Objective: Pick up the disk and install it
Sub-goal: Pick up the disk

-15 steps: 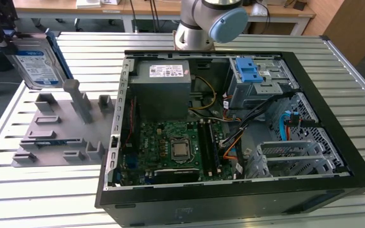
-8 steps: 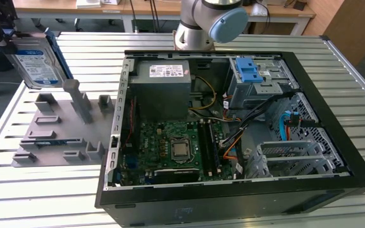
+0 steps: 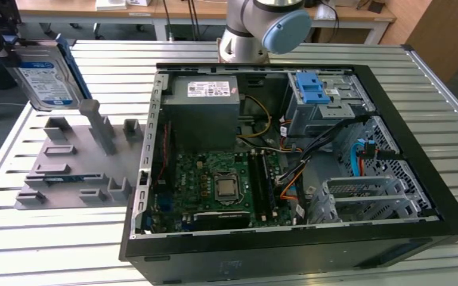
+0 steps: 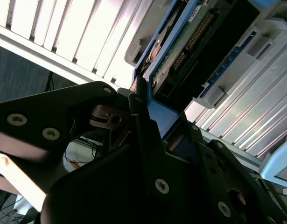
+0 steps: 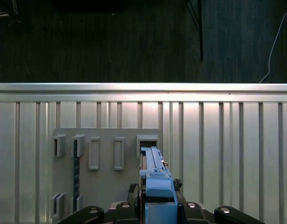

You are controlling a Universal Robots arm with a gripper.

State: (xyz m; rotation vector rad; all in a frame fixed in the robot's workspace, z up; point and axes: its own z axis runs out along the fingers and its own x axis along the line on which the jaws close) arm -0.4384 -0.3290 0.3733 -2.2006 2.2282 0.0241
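The disk [image 3: 45, 77], a silver drive with a blue-and-white label and a blue bracket, hangs upright on edge at the exterior view's left, above the far end of the grey holder plate [image 3: 74, 161]. My gripper [image 3: 6, 47] is shut on its upper part. In the first wrist view the disk's blue bracket edge [image 5: 155, 179] runs between my fingers [image 5: 194, 212], over the holder plate [image 5: 106, 186] near one of its slots [image 5: 147, 142]. The second wrist view gives the disk's circuit-board side [image 4: 190, 42] and blue bracket [image 4: 157, 112] clamped between the dark fingers [image 4: 143, 140].
An open black computer case [image 3: 388, 250] lies on the slatted metal table [image 3: 70, 250], right of the holder plate. Inside are a grey power-supply box [image 3: 205, 107], a motherboard [image 3: 221, 185] and a silver cage with a blue latch [image 3: 321, 95]. The arm's base [image 3: 253, 30] stands behind the case.
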